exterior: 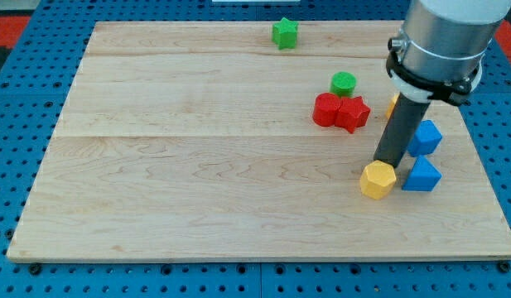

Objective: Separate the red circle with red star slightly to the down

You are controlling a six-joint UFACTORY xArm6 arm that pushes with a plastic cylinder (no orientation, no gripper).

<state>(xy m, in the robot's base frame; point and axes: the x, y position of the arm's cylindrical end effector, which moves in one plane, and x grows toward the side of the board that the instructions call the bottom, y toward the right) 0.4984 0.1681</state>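
The red circle (326, 109) and the red star (353, 113) sit touching side by side at the board's right middle, the circle on the left. A green circle (344, 83) sits just above them. My tip (384, 162) is down at the right, below and to the right of the red star, just behind a yellow hexagon block (377, 180).
A green star (284, 33) lies near the view's top edge. Two blue blocks (424, 136) (421, 175) sit right of my rod. An orange-yellow block (393, 105) shows partly behind the rod. The wooden board (197, 165) ends near these blocks on the right.
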